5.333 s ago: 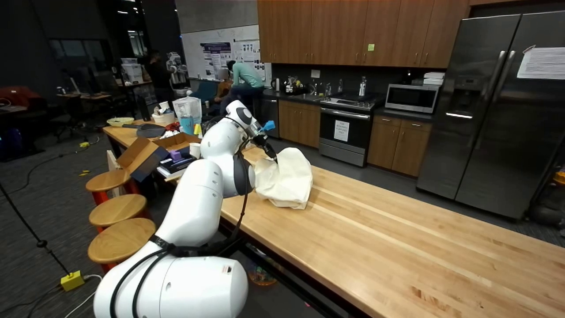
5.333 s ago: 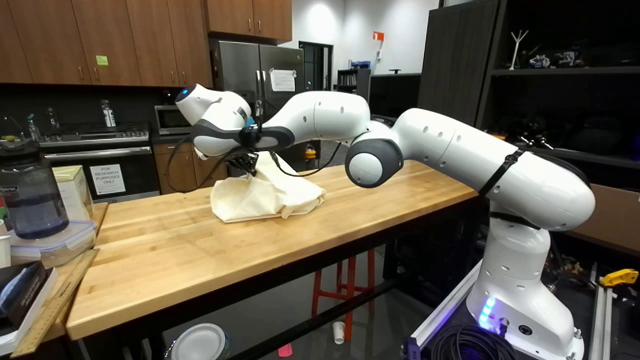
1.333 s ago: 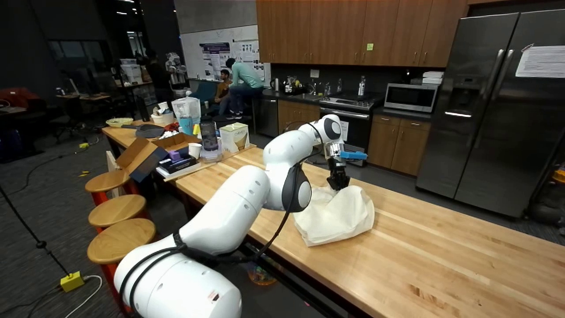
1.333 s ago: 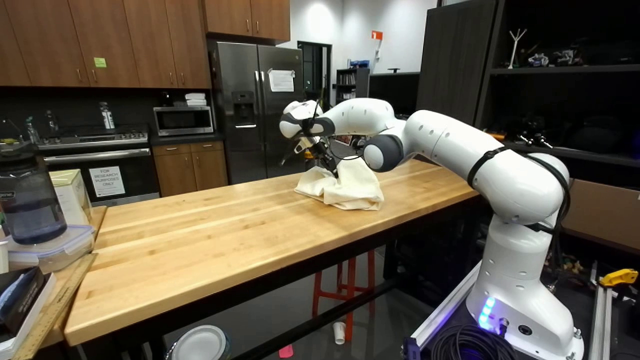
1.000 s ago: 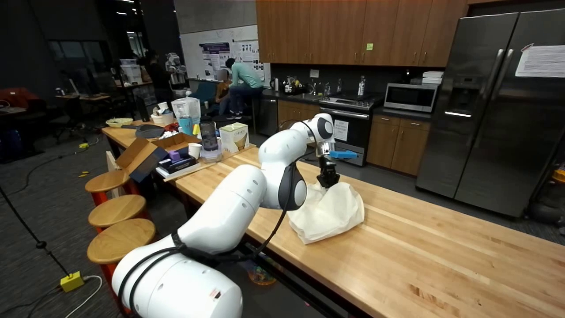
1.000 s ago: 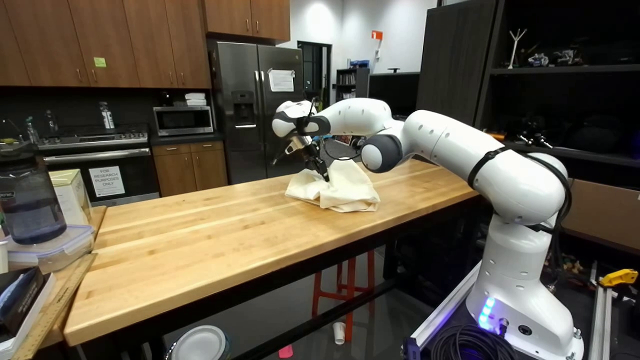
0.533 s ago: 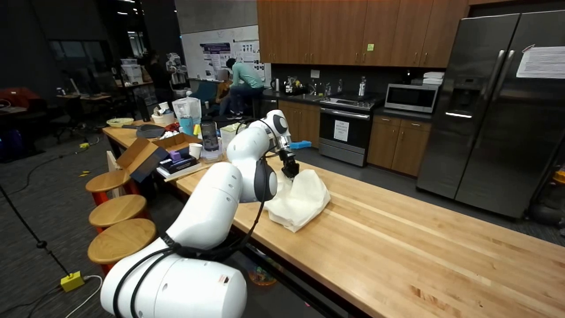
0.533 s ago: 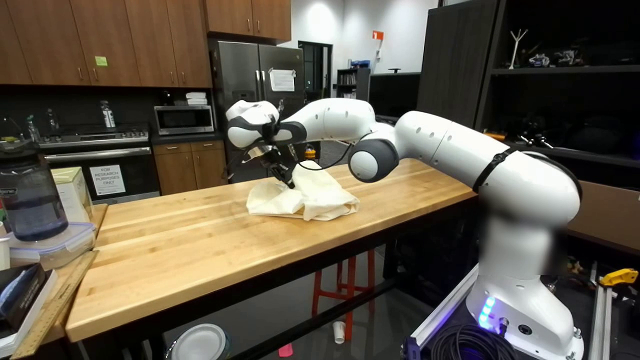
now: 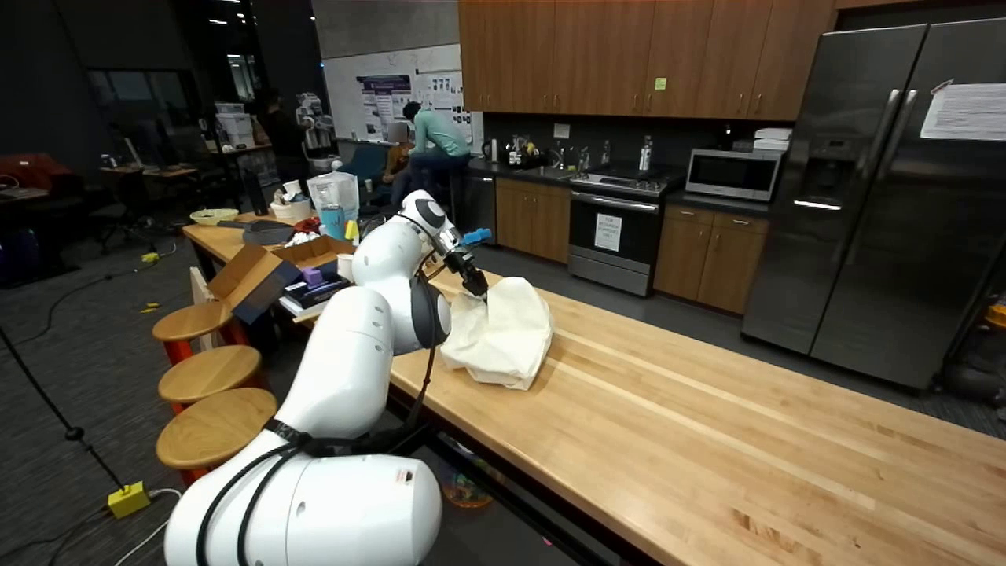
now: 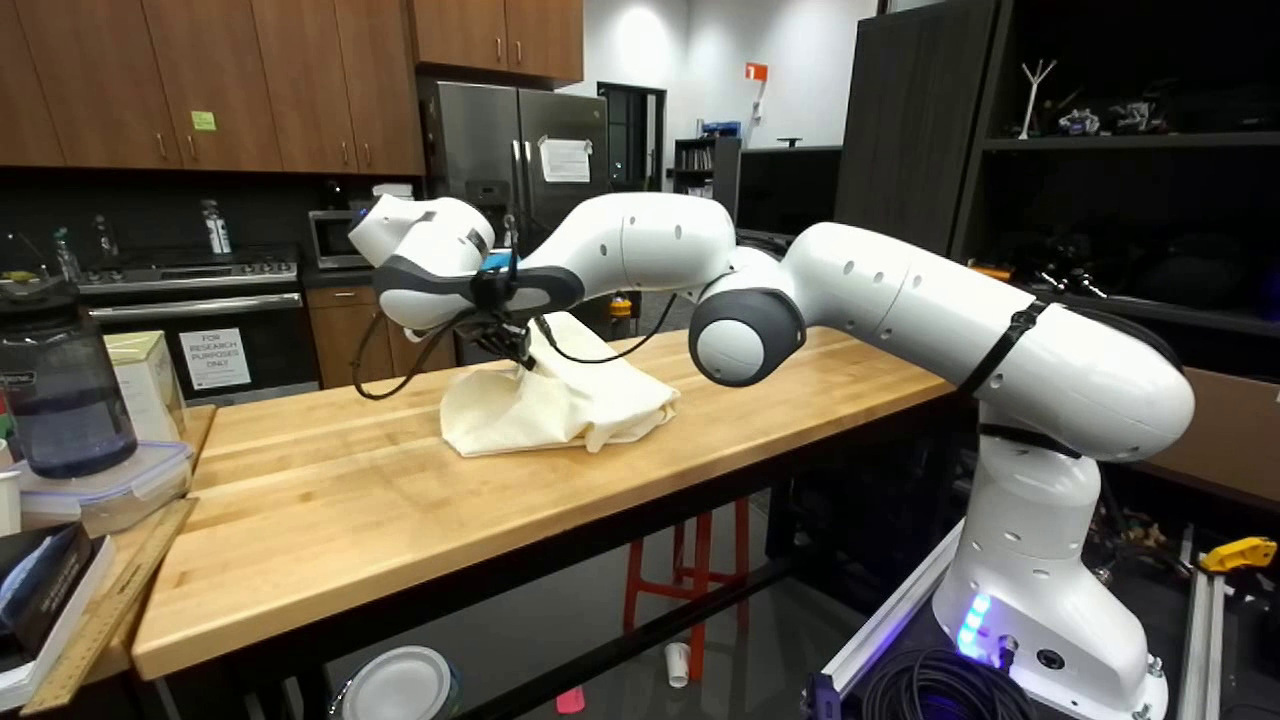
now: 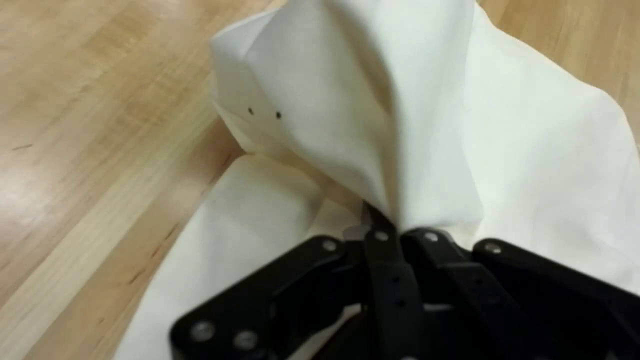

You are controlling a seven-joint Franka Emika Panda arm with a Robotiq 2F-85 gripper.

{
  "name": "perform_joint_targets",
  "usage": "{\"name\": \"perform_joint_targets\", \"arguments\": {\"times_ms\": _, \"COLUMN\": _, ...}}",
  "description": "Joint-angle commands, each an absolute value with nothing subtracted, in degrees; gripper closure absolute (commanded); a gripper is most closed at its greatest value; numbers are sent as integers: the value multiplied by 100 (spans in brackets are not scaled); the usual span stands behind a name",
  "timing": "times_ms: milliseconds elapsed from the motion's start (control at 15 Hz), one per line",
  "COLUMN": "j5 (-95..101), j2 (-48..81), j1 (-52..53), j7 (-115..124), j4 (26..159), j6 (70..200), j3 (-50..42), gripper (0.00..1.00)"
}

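The tool [image 11: 389,226] is clenched on a fold of cream cloth [image 10: 565,405]; the wrist view shows its fingers [image 11: 392,285] drawn together, with fabric bunched at the tips. How deep the pinch runs is hidden.

The cloth lies crumpled on the wooden surface [image 10: 350,510], directly beneath the tool and touching it. Governing relation: in both exterior views the bulk of it extends right and near of the grip, with a raised peak standing just right of the fingers. No firm long axis is found; in an exterior view the spread runs mainly left to right. The only arm [image 10: 665,235] reaches in from the right there, over the cloth.

Well apart, at far left, a bottle [image 10: 65,410] stands on a lidded container [image 10: 120,495]; a wooden ruler [image 10: 110,610] lies nearer.
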State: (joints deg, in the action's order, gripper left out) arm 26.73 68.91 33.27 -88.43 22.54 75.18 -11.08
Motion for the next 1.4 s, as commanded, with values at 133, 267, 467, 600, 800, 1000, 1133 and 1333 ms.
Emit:
{"name": "perform_joint_targets", "arguments": {"times_ms": 133, "j5": 2916, "j2": 6696, "j1": 3379, "j7": -9190, "j4": 2488, "j6": 7895, "j3": -1249, "gripper": 99}}
{"name": "perform_joint_targets", "arguments": {"times_ms": 267, "j5": 2859, "j2": 7034, "j1": 3145, "j7": -9258, "j4": 1971, "j6": 7654, "j3": -1166, "gripper": 99}}
{"name": "perform_joint_targets", "arguments": {"times_ms": 467, "j5": 2770, "j2": 7092, "j1": 2774, "j7": -9151, "j4": 1972, "j6": 7597, "j3": -1132, "gripper": 99}}
{"name": "perform_joint_targets", "arguments": {"times_ms": 600, "j5": 2694, "j2": 7079, "j1": 2431, "j7": -9075, "j4": 1933, "j6": 7591, "j3": -1112, "gripper": 99}}
{"name": "perform_joint_targets", "arguments": {"times_ms": 800, "j5": 2576, "j2": 6769, "j1": 1926, "j7": -8796, "j4": 2263, "j6": 7965, "j3": -1119, "gripper": 99}}
{"name": "perform_joint_targets", "arguments": {"times_ms": 1000, "j5": 2376, "j2": 6589, "j1": 1375, "j7": -8469, "j4": 2282, "j6": 7949, "j3": -1087, "gripper": 99}}
{"name": "perform_joint_targets", "arguments": {"times_ms": 1133, "j5": 2210, "j2": 6488, "j1": 1067, "j7": -8203, "j4": 2339, "j6": 7856, "j3": -1087, "gripper": 99}}
{"name": "perform_joint_targets", "arguments": {"times_ms": 1333, "j5": 1962, "j2": 6430, "j1": 787, "j7": -7822, "j4": 2480, "j6": 7687, "j3": -1083, "gripper": 99}}
